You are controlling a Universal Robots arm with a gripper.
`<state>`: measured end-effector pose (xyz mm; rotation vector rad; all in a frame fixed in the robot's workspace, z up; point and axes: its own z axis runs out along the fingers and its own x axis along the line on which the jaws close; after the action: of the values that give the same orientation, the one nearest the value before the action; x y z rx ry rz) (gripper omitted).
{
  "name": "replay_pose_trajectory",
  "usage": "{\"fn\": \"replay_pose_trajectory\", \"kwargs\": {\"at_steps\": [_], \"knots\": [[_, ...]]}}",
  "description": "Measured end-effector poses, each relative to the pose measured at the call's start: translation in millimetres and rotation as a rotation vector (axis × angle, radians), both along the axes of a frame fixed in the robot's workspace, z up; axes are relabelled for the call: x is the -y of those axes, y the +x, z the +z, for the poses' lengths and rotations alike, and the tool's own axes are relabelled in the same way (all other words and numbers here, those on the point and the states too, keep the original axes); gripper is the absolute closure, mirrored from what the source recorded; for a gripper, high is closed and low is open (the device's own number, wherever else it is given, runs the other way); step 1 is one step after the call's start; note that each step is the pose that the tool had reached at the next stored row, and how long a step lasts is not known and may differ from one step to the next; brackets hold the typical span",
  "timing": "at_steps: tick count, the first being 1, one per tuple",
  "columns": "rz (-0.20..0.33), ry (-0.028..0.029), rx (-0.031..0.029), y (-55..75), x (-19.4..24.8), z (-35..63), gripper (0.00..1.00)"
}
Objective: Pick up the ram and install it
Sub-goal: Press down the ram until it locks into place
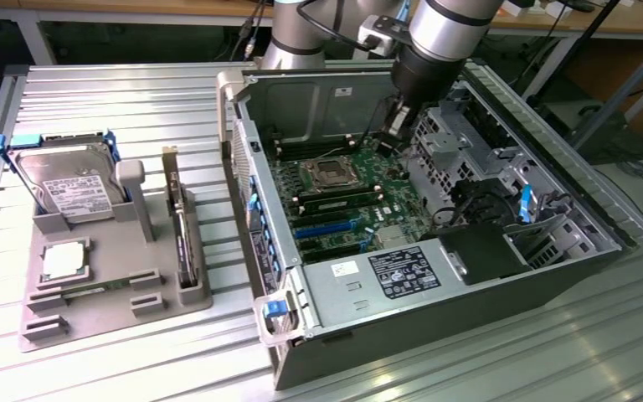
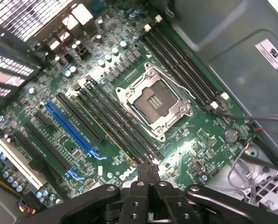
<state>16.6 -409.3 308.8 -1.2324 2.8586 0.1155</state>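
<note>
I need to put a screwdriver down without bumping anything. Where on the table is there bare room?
Bare ribbed table lies beyond the hard drive, up to the open computer case, and along the near edge, in front of the grey parts tray. The tray itself is crowded. So is the inside of the case, where the shut gripper hangs over the motherboard.

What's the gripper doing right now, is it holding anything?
Gripper: closed, holding nothing visible, above the motherboard inside the computer case.
</note>
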Motion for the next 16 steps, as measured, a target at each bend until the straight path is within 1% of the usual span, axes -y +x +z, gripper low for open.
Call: {"fn": "replay_pose_trajectory", "kwargs": {"at_steps": [2,4,6,7,9,14,15,16], "knots": [[-0.035,0.0001,0.0001,0.0,0.0,0.0,0.9],[-0.082,0.0,0.0,0.0,0.0,0.0,0.9],[-0.15,0.0001,0.0,0.0,0.0,0.0,0.9],[-0.205,0.0001,0.0,0.0,0.0,0.0,0.9],[-0.259,-0.0001,0.0,0.0,0.0,0.0,0.9],[-0.348,0.0,0.0,0.0,0.0,0.0,0.9],[-0.357,0.0,0.0,0.0,0.0,0.0,0.9],[-0.383,0.0001,0.0,0.0,0.0,0.0,0.9]]}}
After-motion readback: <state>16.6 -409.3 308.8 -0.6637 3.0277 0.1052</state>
